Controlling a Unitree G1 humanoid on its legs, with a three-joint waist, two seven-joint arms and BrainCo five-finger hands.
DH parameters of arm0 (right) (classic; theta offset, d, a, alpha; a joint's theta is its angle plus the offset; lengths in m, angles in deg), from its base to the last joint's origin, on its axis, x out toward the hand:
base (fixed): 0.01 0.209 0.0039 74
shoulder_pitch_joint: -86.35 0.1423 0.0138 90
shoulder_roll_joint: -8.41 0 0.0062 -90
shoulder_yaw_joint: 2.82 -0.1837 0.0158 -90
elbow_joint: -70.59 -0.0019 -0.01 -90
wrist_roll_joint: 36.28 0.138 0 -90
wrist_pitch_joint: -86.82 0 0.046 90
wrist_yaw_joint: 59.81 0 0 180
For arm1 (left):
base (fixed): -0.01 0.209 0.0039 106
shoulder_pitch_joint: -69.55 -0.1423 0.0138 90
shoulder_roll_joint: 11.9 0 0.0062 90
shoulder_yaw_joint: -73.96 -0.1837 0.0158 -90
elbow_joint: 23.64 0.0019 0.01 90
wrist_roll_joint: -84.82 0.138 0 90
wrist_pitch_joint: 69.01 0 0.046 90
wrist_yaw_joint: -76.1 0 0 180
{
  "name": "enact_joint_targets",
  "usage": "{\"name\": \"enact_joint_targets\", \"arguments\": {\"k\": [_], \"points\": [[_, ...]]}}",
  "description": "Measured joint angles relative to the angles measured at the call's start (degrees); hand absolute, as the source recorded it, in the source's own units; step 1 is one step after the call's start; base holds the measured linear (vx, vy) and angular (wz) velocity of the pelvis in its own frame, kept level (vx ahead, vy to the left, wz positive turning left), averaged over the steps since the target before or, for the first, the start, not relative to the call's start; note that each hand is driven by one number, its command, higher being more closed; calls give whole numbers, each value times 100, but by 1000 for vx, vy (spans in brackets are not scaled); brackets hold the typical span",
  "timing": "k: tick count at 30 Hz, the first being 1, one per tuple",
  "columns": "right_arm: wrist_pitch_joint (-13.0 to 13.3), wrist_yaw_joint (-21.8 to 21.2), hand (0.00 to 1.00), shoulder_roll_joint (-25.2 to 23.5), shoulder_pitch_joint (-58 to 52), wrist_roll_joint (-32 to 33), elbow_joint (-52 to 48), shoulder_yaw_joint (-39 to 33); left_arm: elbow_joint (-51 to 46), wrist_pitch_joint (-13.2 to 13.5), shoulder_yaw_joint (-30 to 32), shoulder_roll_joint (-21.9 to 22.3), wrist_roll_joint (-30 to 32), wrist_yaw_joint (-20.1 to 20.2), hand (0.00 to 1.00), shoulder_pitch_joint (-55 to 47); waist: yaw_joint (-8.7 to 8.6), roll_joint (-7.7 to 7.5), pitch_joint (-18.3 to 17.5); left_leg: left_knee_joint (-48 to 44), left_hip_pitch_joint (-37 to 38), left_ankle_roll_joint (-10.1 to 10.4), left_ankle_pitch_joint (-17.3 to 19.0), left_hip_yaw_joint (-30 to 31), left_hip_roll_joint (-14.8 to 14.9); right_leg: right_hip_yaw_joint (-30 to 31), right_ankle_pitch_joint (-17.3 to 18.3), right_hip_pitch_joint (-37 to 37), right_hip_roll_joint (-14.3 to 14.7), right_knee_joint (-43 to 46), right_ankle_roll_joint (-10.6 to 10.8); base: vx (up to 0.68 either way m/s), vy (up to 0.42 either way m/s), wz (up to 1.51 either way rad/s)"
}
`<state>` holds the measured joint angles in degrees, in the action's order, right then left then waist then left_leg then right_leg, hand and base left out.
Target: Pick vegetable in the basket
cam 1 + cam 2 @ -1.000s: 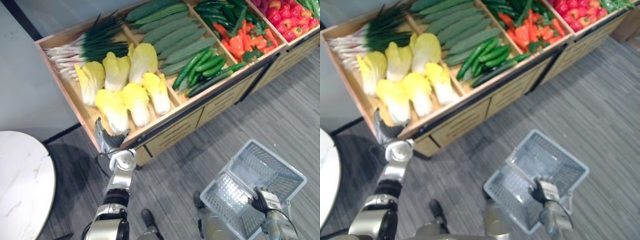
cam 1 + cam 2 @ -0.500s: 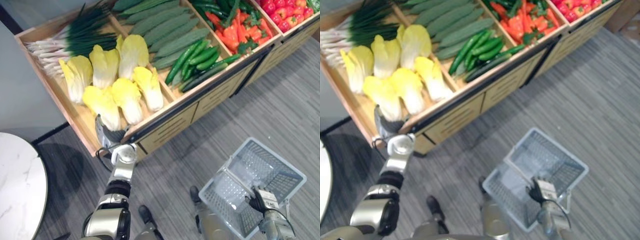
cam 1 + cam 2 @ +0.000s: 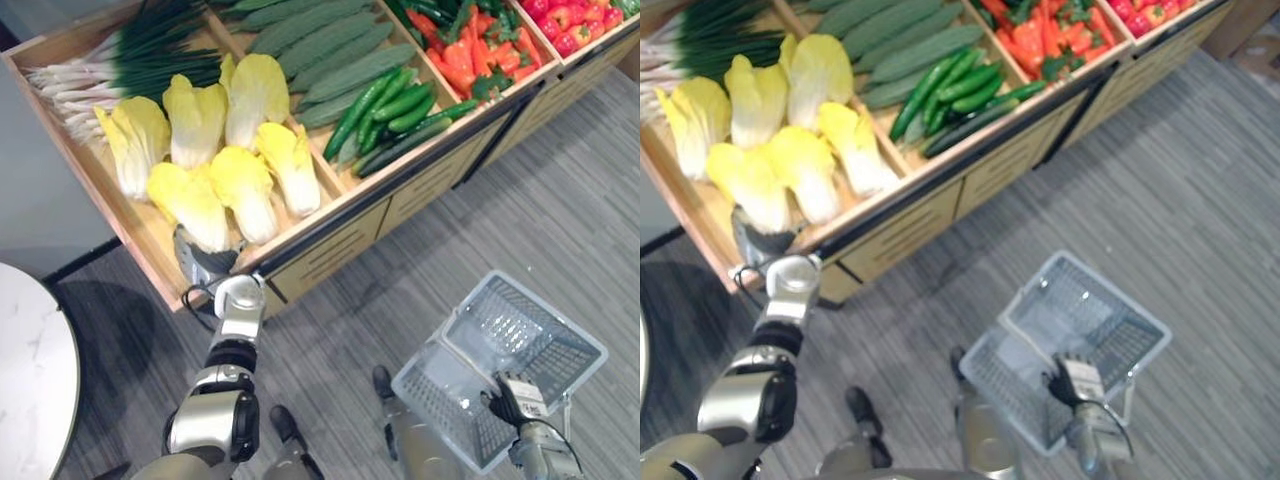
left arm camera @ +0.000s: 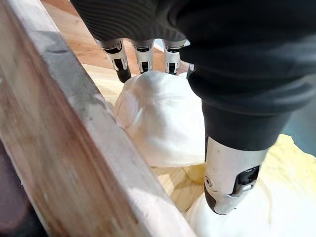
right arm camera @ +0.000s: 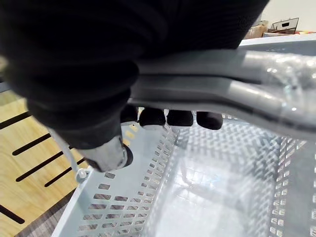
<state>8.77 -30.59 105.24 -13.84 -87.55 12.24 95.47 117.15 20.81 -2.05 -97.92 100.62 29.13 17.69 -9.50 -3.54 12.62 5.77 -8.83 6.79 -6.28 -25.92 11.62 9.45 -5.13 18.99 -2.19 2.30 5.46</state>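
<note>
Two robot hands are at work. Nearest, the right robot hand [image 3: 510, 398] has its fingers [image 5: 168, 117] curled tight round the paired grey bar handles [image 5: 222, 84] of a pale grey perforated plastic basket [image 3: 530, 335], which hangs above the grey striped floor [image 3: 560, 200].

Farther out, the left robot hand [image 3: 205, 262] reaches over the front rim of a long wooden display crate [image 3: 330, 213]. From above, its dark cover hides the fingers. Its wrist view shows them fairly straight [image 4: 120, 59], with the tips on the white stem end of a yellow-leaved napa cabbage [image 4: 160, 118] and the thumb [image 4: 229, 177] on the near side, so the hand straddles it without closing. That cabbage lies in the crate among others.

Beyond lie white-stalked spring onions [image 3: 120, 70], pale green cucumbers [image 3: 330, 60] and slim dark green ones [image 3: 390, 115]. Red peppers [image 3: 470, 65] are cut off by the frame's edge.
</note>
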Motion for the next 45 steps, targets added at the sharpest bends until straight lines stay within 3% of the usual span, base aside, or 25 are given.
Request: {"name": "enact_joint_targets", "arguments": {"k": [15, 16, 24, 31, 36, 41, 45], "points": [[139, 33, 100, 203, -95, 2, -501, 369, 326, -128, 221, -209, -233, 34, 0, 352, -2, -57, 18, 10, -101, 19, 12, -196, 76, 86, -11, 198, 51, 36, -16, 19, -13, -4], [139, 32, 100, 213, -112, 2, -537, 382, 408, -130, 222, -218, -243, 35, 100, 400, 6, -59, 19, 11, -102, 20, 12, -210, 77, 97, -11, 205, 54, 35, -16, 11, -21, -5], [238, 31, 100, 311, -128, 4, -719, 520, 528, -161, 216, -584, -384, 100, 100, 455, 30, -74, 9, 12, -106, 31, 7, -327, 106, 190, -45, 264, 97, 10, -48, 8, -14, -7], [249, 28, 100, 310, -122, 2, -709, 575, 638, -40, 213, -617, -390, 244, 100, 459, 22, -95, -21, 13, -104, 34, -3, -302, 101, 186, -111, 231, 85, -52, -48, 0, 0, 0], [247, 20, 100, 287, -113, 2, -579, 578, 823, 46, 205, -613, -450, 369, 100, 438, -84, -174, -127, 11, -79, 29, -25, -134, 85, 50, -169, 43, 36, -210, -39, 15, -17, 12], [224, 13, 100, 144, -60, 2, -227, 558, 820, 116, 89, -384, -674, 483, 100, 250, -129, -250, -291, 6, 20, 20, -32, 20, 40, -56, -169, -141, -19, -236, -38, 15, 0, 15], [98, -12, 100, -21, 59, 0, 336, 308, 478, 172, 43, -50, -879, 461, 100, -4, -133, -212, -340, -20, 172, -17, -62, 271, -77, -285, -163, -437, -127, -248, -34, -2, 21, 28]]}}
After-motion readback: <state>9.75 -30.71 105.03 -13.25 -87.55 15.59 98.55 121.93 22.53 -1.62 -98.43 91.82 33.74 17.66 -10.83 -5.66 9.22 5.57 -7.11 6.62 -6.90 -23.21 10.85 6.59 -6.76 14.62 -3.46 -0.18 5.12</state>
